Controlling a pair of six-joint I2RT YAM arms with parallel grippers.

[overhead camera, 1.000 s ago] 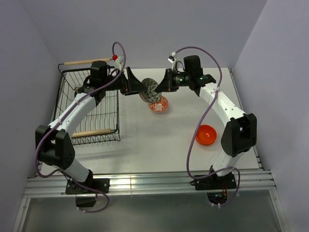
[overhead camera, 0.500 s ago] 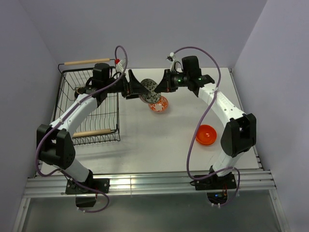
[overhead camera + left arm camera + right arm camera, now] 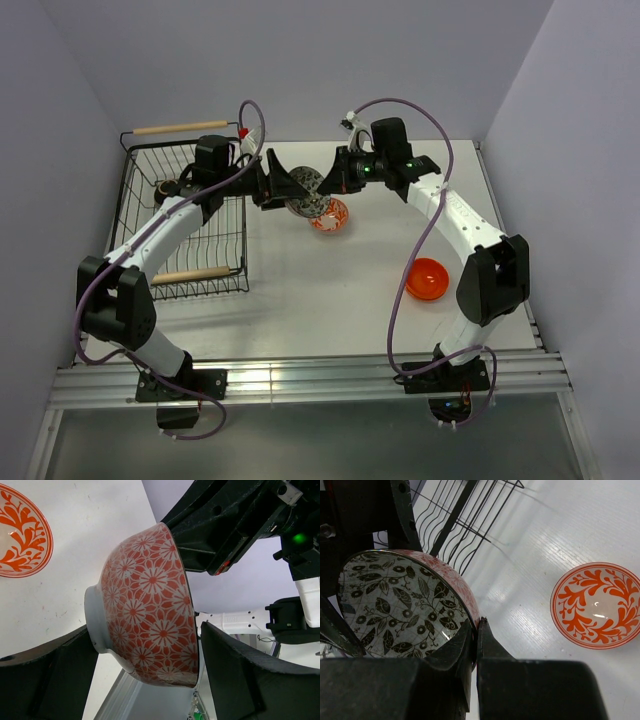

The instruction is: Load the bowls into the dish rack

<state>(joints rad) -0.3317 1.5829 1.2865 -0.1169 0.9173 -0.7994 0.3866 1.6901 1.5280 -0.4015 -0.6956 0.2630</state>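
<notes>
from above, the leaf-lined bowl is mostly visible between the two arms' black fingers. whether the left gripper touches it i cannot tell; its jaws stand parted, one by the foot and one by the rim. the right gripper is clenched on the rim, holding the bowl on edge in the air beside the dish rack, near the sprig-patterned bowl on the table.

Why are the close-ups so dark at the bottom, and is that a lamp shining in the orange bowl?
Right wrist view: the right tool sits near the lens, filling the bottom with black; a glare spot shows in the orange-leaf bowl. Left wrist view: the left tool darkly frames the sharp flowered bowl. Top view: light reflects off the table edge.
</notes>
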